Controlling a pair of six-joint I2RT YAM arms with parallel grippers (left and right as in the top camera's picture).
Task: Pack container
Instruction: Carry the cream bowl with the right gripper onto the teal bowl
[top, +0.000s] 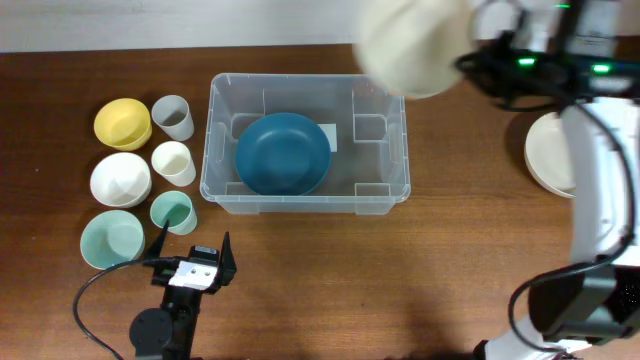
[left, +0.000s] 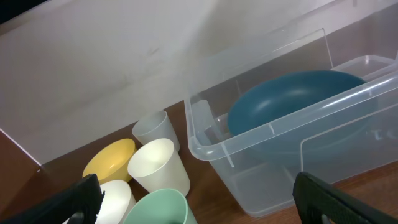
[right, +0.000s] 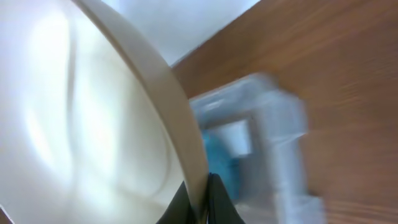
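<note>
The clear plastic container (top: 308, 145) stands mid-table with a dark blue bowl (top: 282, 152) inside; both also show in the left wrist view, container (left: 261, 134) and bowl (left: 292, 99). My right gripper (right: 202, 199) is shut on the rim of a cream bowl (right: 87, 124), held high above the container's far right corner; it appears blurred in the overhead view (top: 412, 45). My left gripper (top: 195, 250) is open and empty near the front edge, left of the container, close to the cups.
Left of the container are a yellow bowl (top: 122, 122), a white bowl (top: 120, 178), a pale green bowl (top: 111, 238), a grey cup (top: 173, 117), a cream cup (top: 173, 162) and a green cup (top: 172, 212). A cream plate (top: 552, 152) lies at the right.
</note>
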